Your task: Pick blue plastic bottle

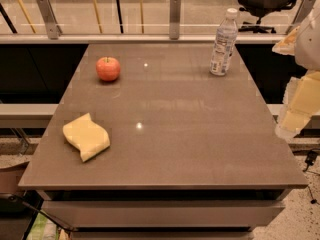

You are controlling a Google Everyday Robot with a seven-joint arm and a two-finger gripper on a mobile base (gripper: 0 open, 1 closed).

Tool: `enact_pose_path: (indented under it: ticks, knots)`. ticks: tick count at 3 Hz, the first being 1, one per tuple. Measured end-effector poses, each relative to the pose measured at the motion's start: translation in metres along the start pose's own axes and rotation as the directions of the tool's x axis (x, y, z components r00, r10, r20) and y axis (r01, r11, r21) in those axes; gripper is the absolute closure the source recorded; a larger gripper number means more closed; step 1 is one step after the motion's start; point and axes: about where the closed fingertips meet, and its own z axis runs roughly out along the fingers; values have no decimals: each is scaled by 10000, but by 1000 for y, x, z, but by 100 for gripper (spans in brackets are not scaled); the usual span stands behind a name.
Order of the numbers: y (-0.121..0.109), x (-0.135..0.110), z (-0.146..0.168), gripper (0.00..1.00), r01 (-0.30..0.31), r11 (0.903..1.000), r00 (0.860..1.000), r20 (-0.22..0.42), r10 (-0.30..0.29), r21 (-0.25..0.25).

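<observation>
While end effector (299, 109) hangs right, white-capped bluish bottle (223, 44) upright.

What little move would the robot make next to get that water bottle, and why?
Probably move the gripper forward and inward toward the blue plastic bottle. The gripper hangs beyond the table's right edge, apart from the bottle, which stands upright near the far right corner. The apple and yellow sponge sit on the other side, out of that path.

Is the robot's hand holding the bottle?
No, the hand is off the table, at its right, apart from the blue plastic bottle standing upright at the far edge.
</observation>
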Motion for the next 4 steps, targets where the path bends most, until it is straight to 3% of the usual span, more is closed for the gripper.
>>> enact_pose_path:
  ticks: [2, 3, 4]
  knots:
    - [-2, 0, -2, 0, -155, 9998, 9997, 170, 152, 138]
    - [-6, 2, -1, 0, -900, 9946, 9934, 763, 860, 508]
    - [-18, 4, 2, 0, -2185, 9711, 9631, 1817, 1986, 966]
